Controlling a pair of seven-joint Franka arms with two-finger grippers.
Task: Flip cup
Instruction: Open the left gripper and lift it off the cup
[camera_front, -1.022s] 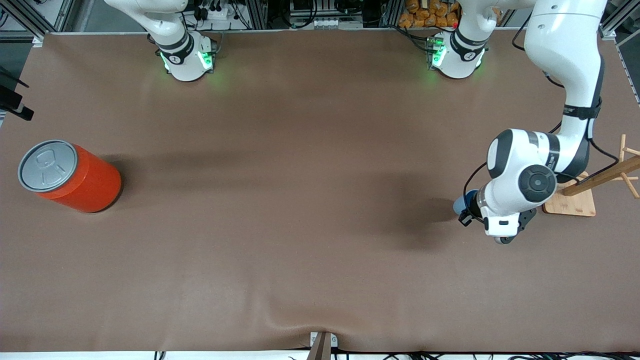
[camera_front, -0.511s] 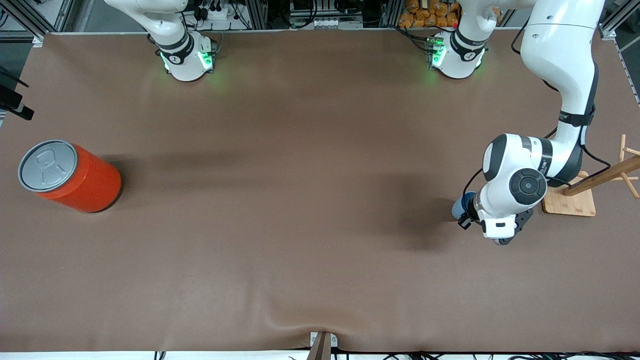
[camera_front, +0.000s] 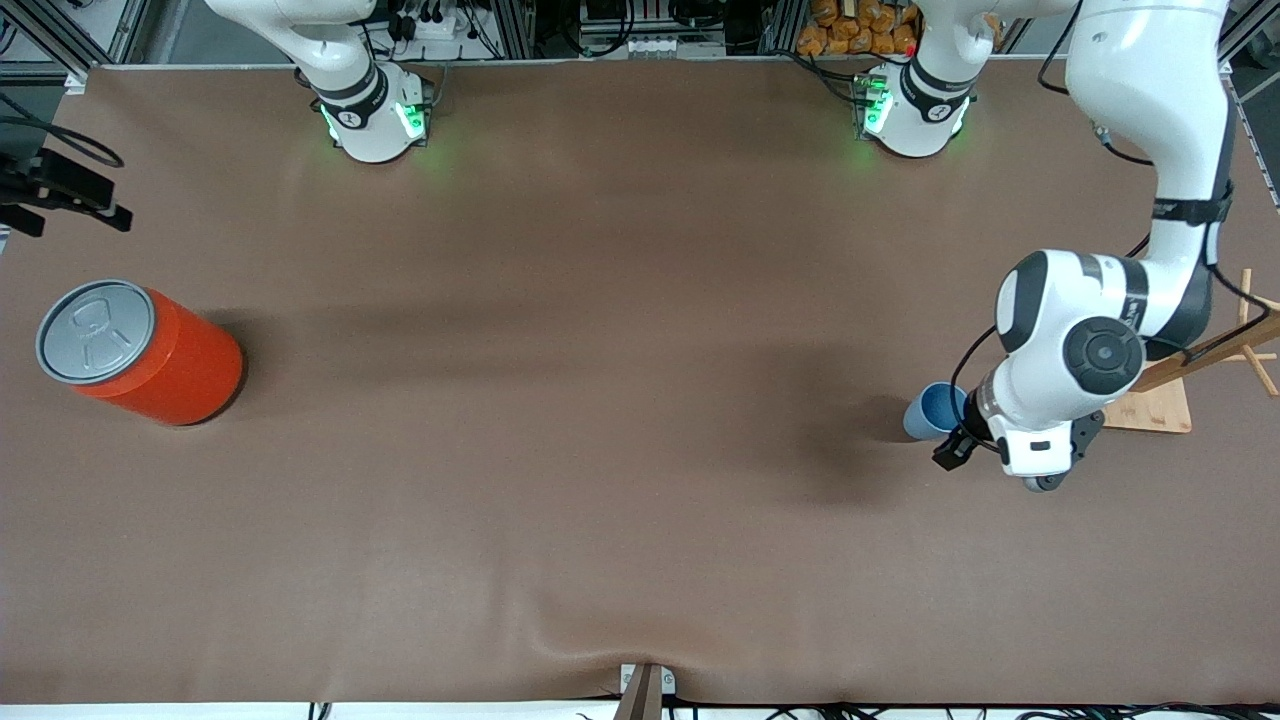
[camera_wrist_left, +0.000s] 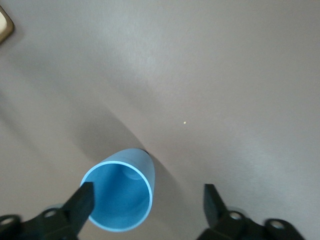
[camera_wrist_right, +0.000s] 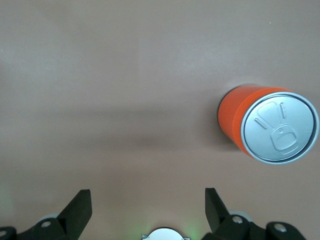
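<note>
The light-blue cup (camera_front: 932, 408) stands upright on the brown table, mouth up, toward the left arm's end. In the left wrist view the cup (camera_wrist_left: 122, 197) shows its darker blue inside. My left gripper (camera_wrist_left: 147, 200) hangs over it, open, with the cup off-centre between the fingers and close to one fingertip (camera_wrist_left: 82, 197). In the front view the left hand (camera_front: 1035, 445) covers the side of the cup that faces the left arm's end. My right gripper (camera_wrist_right: 147, 202) is open and holds nothing, high over bare table.
A large orange can with a grey lid (camera_front: 140, 350) stands at the right arm's end of the table, also seen as the can (camera_wrist_right: 267, 125) in the right wrist view. A wooden peg stand (camera_front: 1150, 408) sits beside the left hand.
The left gripper has opened and let go of the cup. The hand has shifted toward the left arm's end, so more of the cup shows.
</note>
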